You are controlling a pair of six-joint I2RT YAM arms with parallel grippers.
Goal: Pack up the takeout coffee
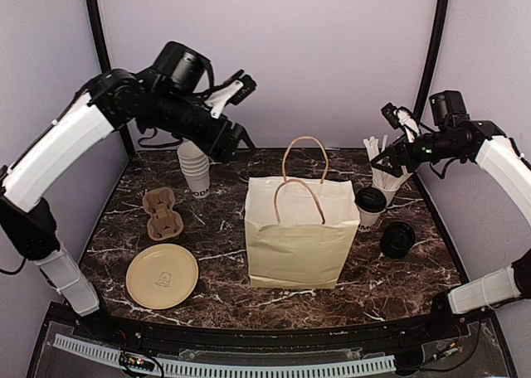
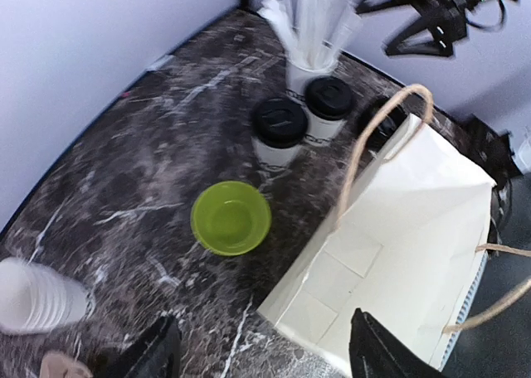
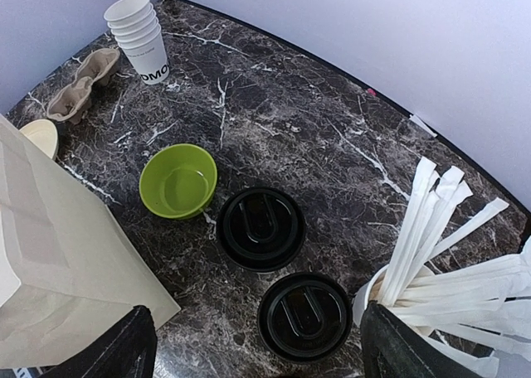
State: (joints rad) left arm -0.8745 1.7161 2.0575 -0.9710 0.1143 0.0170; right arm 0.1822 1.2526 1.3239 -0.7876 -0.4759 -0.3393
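Observation:
Two takeout coffees, white cups with black lids, stand to the right of and behind the paper bag (image 1: 294, 237). One coffee (image 3: 260, 227) is next to a green bowl. The other coffee (image 1: 370, 205) is by the straw cup. The bag stands upright in mid-table with its handles up. My left gripper (image 1: 243, 111) hangs high above the table behind the bag's left side. It is open, and nothing is between its fingers (image 2: 158, 353). My right gripper (image 3: 261, 349) hovers open and empty above the two lids.
A stack of lidless cups (image 1: 196, 169) stands at the back left. A cardboard cup carrier (image 1: 162, 212) and a beige plate (image 1: 162, 276) lie in front of it. The green bowl (image 3: 177, 180) sits behind the bag. A cup of straws (image 1: 384, 179) and a dark round object (image 1: 397, 239) are at the right.

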